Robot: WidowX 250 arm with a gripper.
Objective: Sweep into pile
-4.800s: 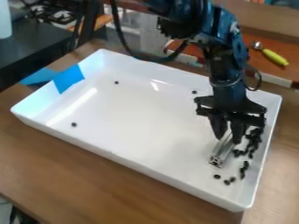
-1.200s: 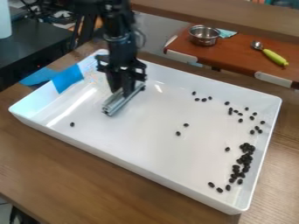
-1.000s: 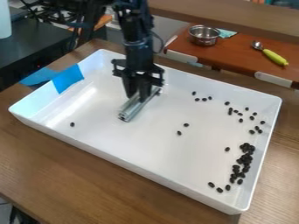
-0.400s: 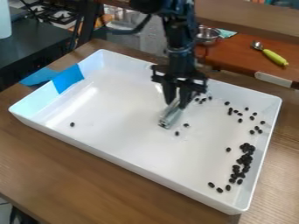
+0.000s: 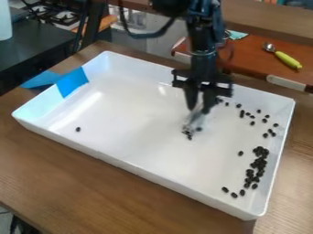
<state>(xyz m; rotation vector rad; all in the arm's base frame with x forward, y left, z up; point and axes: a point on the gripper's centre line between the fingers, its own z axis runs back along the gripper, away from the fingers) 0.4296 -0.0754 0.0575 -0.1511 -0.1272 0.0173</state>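
On the wooden worktop (image 5: 73, 176), the tray (image 5: 134, 125) has a heap (image 5: 259, 163) near one short wall. My end effector (image 5: 203, 109) grips the bar (image 5: 196, 119), mid-tray by stray beans (image 5: 189, 137); I should press its edge flush and push smoothly heapward.

We see the tray (image 5: 128, 123) on the table (image 5: 79, 183), with tape (image 5: 72, 81) across its left wall. Most of the beans (image 5: 257, 167) lie inside along the right wall, and others lie behind them towards the far wall. We find one bean (image 5: 78, 129) well apart at the left. Right of the tray's middle stands the bar (image 5: 195, 120), below the gripper (image 5: 199, 109), beans beside its lower end. Behind the tray, at right, the spoon (image 5: 283, 57) lies on the board (image 5: 256, 59).
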